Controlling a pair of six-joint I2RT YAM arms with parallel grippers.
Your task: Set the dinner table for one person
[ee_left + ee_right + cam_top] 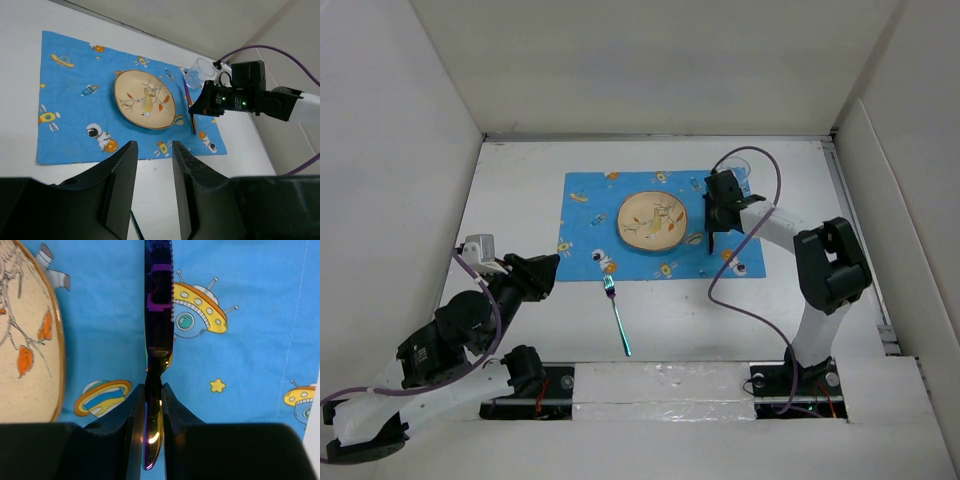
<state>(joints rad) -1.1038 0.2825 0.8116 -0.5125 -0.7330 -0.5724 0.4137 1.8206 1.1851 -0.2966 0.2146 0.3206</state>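
The dinner table (520,180) fills the overhead view as a wide white surface walled in white. At its middle lies a blue cartoon-print placemat (590,215) with a round tan plate (653,221) set at the mat's centre. To the right of the plate, over the mat's right strip, the right gripper (154,405) is clamped on the handle of an iridescent purple knife (159,315). The blade runs up the wrist frame, roughly parallel to the plate's rim and just beside it. Whether the knife already rests on the cloth cannot be told. A clear glass (204,70) stands at the mat's upper right corner. A fork (617,315) lies askew at the lower centre of the overhead view, its tines at the mat's bottom edge and its handle out on bare table. The left gripper (153,146) hovers at lower left, fingers parted with nothing between them. The step in hand looks to be placing the knife right of the plate. The next move calls for lowering it flat and letting go without nudging the plate. After that, the fork probably needs squaring up on the plate's left.
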